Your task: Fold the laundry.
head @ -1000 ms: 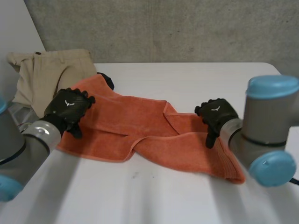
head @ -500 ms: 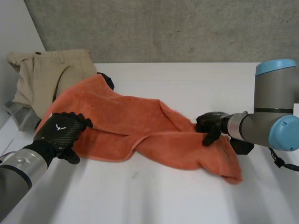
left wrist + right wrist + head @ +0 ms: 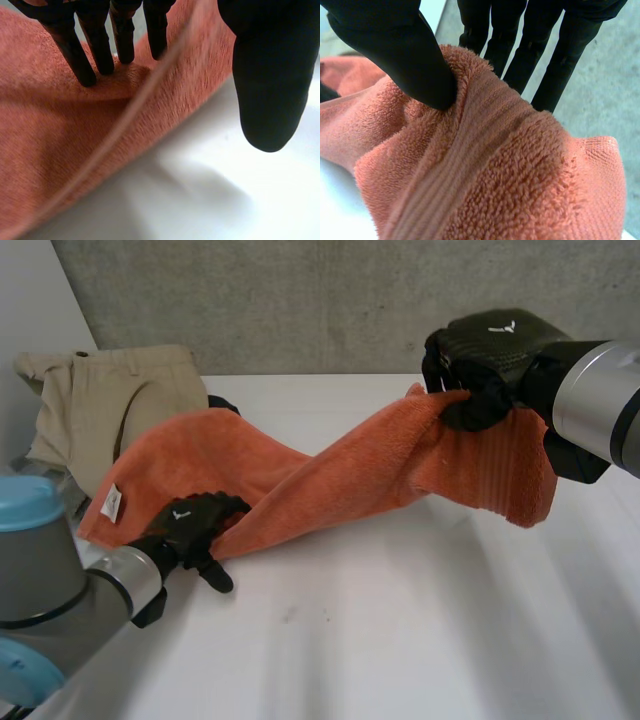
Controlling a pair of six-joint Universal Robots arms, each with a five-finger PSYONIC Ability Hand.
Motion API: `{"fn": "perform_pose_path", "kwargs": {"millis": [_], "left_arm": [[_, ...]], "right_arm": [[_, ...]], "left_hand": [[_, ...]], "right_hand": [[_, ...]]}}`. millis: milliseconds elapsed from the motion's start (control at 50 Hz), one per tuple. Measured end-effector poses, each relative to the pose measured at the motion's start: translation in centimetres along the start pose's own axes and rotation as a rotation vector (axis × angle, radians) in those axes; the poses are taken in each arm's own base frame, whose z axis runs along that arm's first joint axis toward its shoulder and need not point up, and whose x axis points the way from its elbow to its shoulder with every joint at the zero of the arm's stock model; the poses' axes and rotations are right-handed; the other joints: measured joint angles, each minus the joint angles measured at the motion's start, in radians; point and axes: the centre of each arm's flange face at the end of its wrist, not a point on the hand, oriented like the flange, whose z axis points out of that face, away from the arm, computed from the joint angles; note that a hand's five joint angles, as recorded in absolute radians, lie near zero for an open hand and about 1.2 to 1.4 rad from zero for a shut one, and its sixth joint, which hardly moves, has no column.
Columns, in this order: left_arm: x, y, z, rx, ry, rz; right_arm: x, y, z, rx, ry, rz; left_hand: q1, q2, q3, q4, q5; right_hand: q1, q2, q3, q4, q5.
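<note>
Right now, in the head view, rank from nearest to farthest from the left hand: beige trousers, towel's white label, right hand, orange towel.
1. The orange towel, under the fingers of the left hand.
2. The white label, on the towel beside that hand.
3. The beige trousers, at the far left, beyond the towel.
4. The right hand, far to the right, holding the towel's other end up.

Rear wall: bare grey concrete, mottled. Side panel at the far left: plain, pale. Desk: white, smooth top, evenly lit.
</note>
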Motion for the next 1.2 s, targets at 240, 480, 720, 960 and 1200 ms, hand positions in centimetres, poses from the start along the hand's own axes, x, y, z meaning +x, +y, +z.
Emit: {"fn": "perform_pose_path", "kwargs": {"millis": [240, 480, 720, 960, 1200], "left_arm": [[1.5, 1.0, 2.6, -0.016, -0.054, 0.053], [0.1, -7.6, -3.0, 0.25, -0.18, 0.086], [2.6, -12.1, -7.4, 0.318, -0.023, 0.183], [1.3, -11.5, 3.8, 0.224, -0.036, 0.47], [5.6, -24.4, 5.6, 0.72, -0.159, 0.58]], "right_arm": [[-0.7, -3.2, -2.8, 0.112, 0.07, -0.003], [5.1, -0.5, -2.2, -0.055, 0.261, -0.205], [6.3, 2.6, -2.3, -0.241, 0.271, -0.387], [9.3, 6.4, 5.3, -0.238, 0.384, -0.397], [15.5, -3.4, 8.7, 0.358, 0.793, -0.353]], "left_hand": [[0.812, 0.837, 0.819, 0.836, 0.822], [0.812, 0.884, 0.872, 0.891, 0.834], [0.786, 0.791, 0.79, 0.796, 0.802], [0.633, 0.655, 0.655, 0.657, 0.672], [0.632, 0.644, 0.645, 0.647, 0.66]], "right_hand": [[0.001, 0.0, 0.016, 0.001, 0.0], [0.021, 0.0, 0.016, 0.001, 0.0], [0.021, 0.0, 0.016, 0.001, 0.017], [0.021, 0.003, 0.022, 0.001, 0.017], [0.021, 0.003, 0.022, 0.001, 0.023]]}}
